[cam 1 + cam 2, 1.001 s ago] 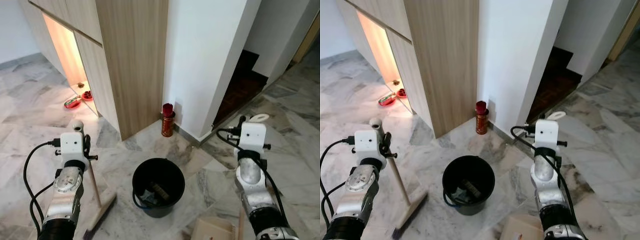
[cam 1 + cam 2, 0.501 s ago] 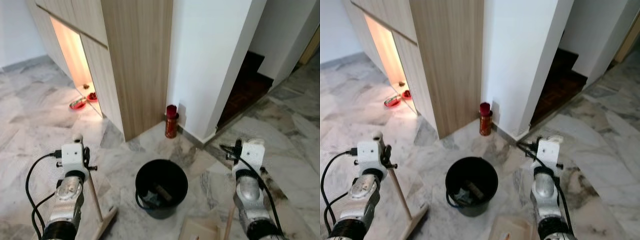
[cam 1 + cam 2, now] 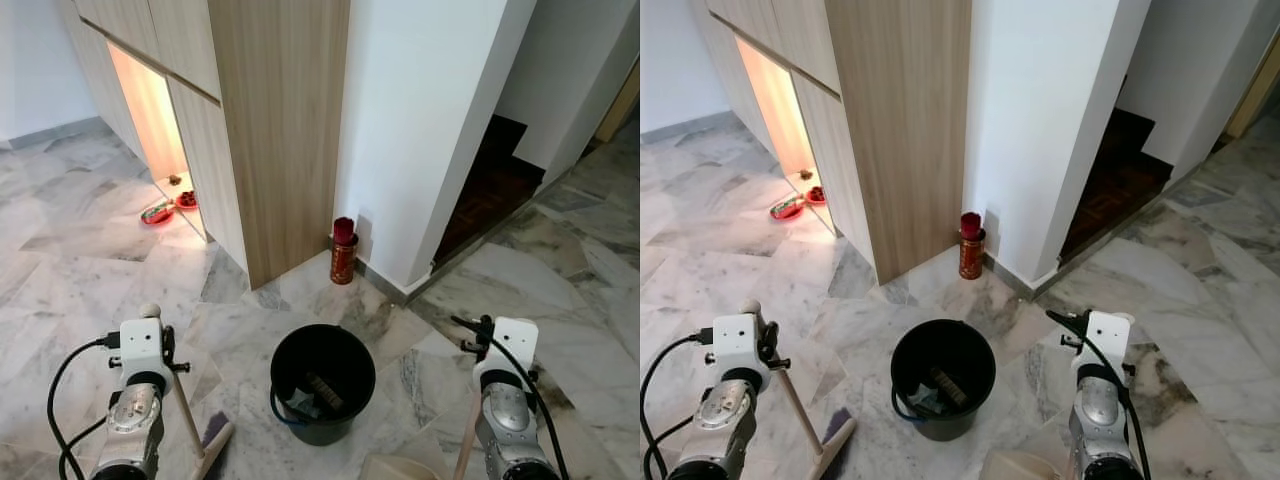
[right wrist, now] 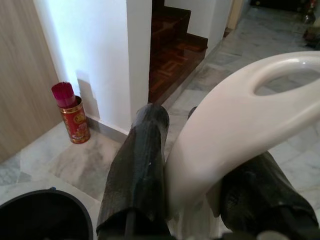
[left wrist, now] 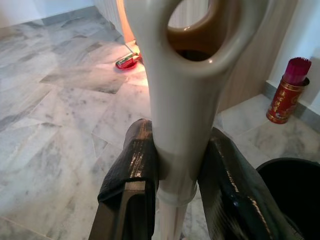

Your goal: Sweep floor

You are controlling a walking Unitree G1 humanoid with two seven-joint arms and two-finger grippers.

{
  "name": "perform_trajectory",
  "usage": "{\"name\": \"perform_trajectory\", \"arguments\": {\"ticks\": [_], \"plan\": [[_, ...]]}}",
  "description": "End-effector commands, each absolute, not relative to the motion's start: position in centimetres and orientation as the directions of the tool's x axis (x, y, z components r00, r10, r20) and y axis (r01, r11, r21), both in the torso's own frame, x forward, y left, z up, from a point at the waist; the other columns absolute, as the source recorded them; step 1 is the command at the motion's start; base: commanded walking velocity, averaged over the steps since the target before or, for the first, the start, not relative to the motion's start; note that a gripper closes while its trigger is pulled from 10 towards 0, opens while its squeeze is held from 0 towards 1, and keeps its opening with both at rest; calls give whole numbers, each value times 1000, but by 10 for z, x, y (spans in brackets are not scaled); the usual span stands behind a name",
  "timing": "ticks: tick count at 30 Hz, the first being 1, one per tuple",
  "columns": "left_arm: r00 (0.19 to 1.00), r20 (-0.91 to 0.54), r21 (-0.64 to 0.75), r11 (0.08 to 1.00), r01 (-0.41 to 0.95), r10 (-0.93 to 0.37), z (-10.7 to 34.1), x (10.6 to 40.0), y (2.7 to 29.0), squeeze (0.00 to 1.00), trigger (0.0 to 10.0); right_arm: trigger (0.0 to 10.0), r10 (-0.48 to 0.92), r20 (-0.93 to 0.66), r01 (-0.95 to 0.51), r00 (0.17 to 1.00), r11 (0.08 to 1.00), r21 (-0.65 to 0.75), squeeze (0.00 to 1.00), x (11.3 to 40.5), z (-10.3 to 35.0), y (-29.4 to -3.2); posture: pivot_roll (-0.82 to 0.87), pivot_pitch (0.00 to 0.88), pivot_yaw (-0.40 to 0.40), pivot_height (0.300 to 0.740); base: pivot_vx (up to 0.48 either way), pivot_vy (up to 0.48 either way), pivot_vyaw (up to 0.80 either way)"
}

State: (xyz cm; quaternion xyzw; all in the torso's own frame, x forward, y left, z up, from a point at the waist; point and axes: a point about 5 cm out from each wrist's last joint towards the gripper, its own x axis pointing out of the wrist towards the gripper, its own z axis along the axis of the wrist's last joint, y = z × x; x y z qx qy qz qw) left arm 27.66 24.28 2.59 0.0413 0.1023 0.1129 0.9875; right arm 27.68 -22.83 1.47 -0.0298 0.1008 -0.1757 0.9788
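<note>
Two grippers hold tools low at either side of a black bucket (image 3: pixel 322 380) on the marble floor (image 3: pixel 80 260); the left gripper (image 5: pixel 175 200) pinches the cream cap of the broom (image 3: pixel 190 425), the right gripper (image 4: pixel 195 192) pinches the white looped handle of the dustpan (image 3: pixel 400 468).

Eye views show what the wrist views cut off: the broom's wooden shaft slanting down from the left gripper toward 5 o'clock, its head on the floor at about 8 o'clock from the bucket; the dustpan's tan edge at the bucket's 5 o'clock, just beside the right arm.

Wrist views show the grips themselves: black fingers (image 5: pixel 132 167) pressed on both sides of the broom cap; black fingers (image 4: pixel 137 165) flanking the dustpan handle.

At the bucket's 12 o'clock a red tin (image 3: pixel 343 252) stands against the white wall, beside a wood cabinet (image 3: pixel 270 120); litter lies inside the bucket.
</note>
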Motion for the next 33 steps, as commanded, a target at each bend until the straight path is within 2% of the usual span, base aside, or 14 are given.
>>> {"name": "perform_trajectory", "arguments": {"ticks": [1,4,9,17,24,25,26,27,33], "plan": [[946,-247,101,976,-191,210,13,268,238,0,10000,10000,-342,-190,344,920,939,-25,0,274,12,-228,121,0,-41,740,0,0,0],[958,-222,110,981,-160,181,17,270,233,0,10000,10000,-328,-166,340,930,939,49,0,277,16,-225,119,0,-41,740,0,0,0],[970,-184,109,984,-140,158,25,276,230,0,10000,10000,-343,-160,359,926,930,82,0,279,18,-224,125,0,-41,740,0,0,0],[975,-164,100,986,-132,148,30,280,229,0,10000,10000,-346,-143,361,927,928,92,0,280,20,-224,116,0,-40,740,0,0,0],[976,-163,93,987,-130,144,29,278,226,0,10000,10000,-323,-132,331,937,942,47,0,280,21,-226,113,3,-45,740,0,0,0],[976,-163,92,987,-131,145,29,278,226,0,10000,10000,-318,-126,325,940,945,39,51,280,22,-226,112,5,-46,740,0,0,0],[976,-164,92,987,-132,145,29,278,226,0,10000,10000,-312,-121,318,942,947,36,463,280,23,-226,111,6,-46,740,0,0,0],[975,-165,91,987,-132,146,29,278,226,0,10000,10000,-304,-115,310,946,950,38,1000,281,24,-226,110,7,-47,740,0,0,0],[975,-165,87,987,-134,147,29,278,226,0,10000,10000,-281,-80,284,956,958,35,1000,288,32,-225,110,8,-52,740,0,0,0]]}}
